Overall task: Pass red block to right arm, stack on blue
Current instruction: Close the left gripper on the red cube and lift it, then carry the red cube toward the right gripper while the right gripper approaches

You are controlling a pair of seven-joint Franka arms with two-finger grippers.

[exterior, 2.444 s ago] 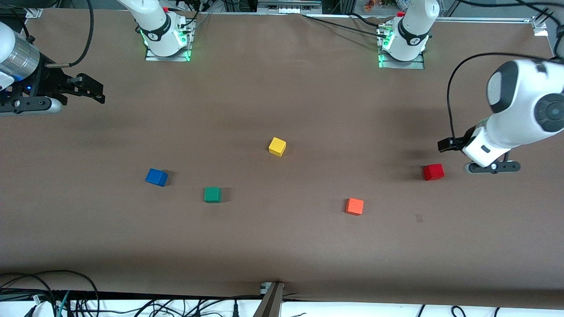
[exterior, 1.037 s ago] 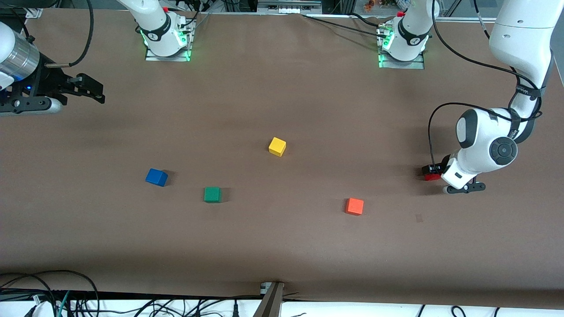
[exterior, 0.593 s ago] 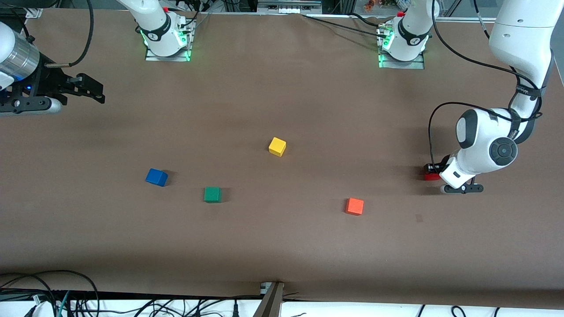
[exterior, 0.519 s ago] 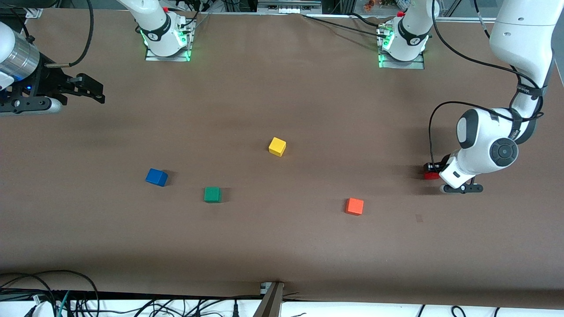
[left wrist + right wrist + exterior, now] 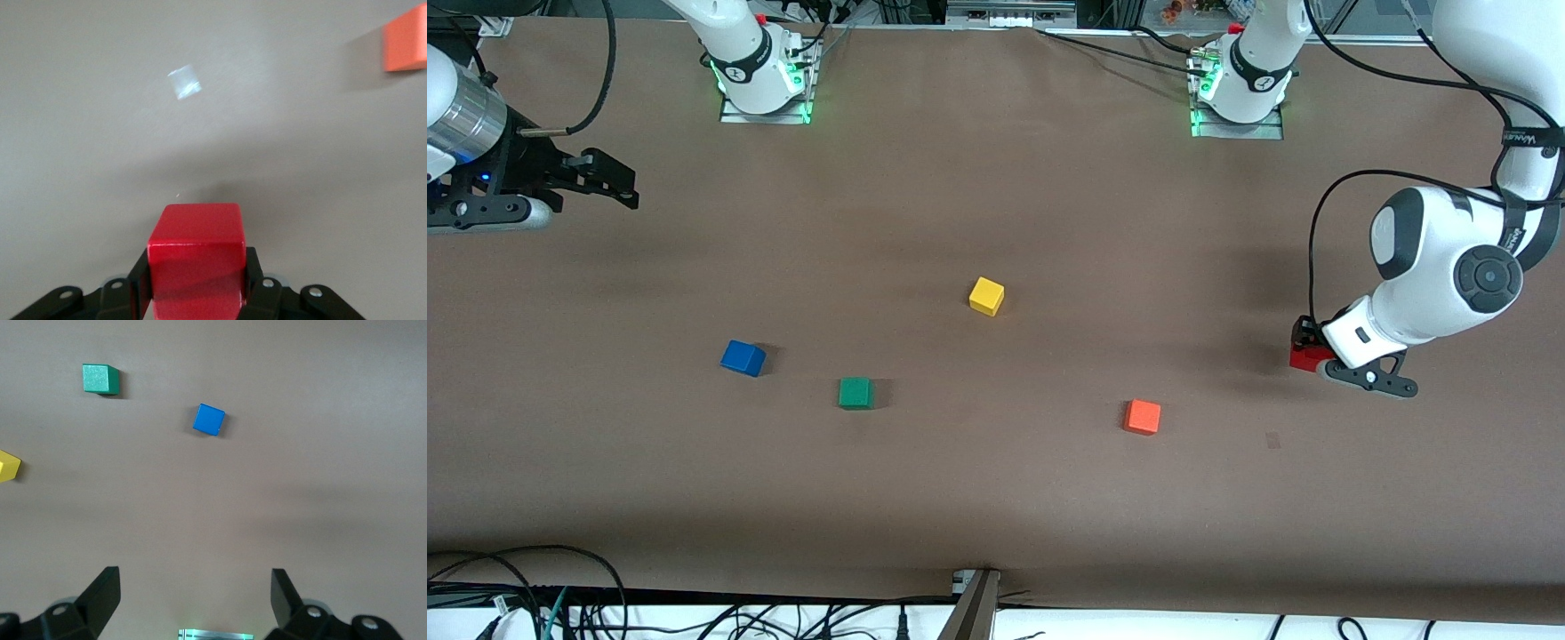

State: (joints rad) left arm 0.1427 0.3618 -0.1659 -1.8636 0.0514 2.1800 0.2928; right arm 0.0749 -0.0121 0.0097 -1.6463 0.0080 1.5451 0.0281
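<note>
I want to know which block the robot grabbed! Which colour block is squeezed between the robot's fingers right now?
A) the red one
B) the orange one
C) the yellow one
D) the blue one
A: the left gripper is shut on the red block, its black fingers pressing both sides, while the orange block, yellow block and blue block sit alone on the table.

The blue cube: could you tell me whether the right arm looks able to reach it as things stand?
Probably yes. The blue cube sits alone on bare table toward the right arm's end, the green cube apart from it, and the right claw hangs open and empty.
</note>
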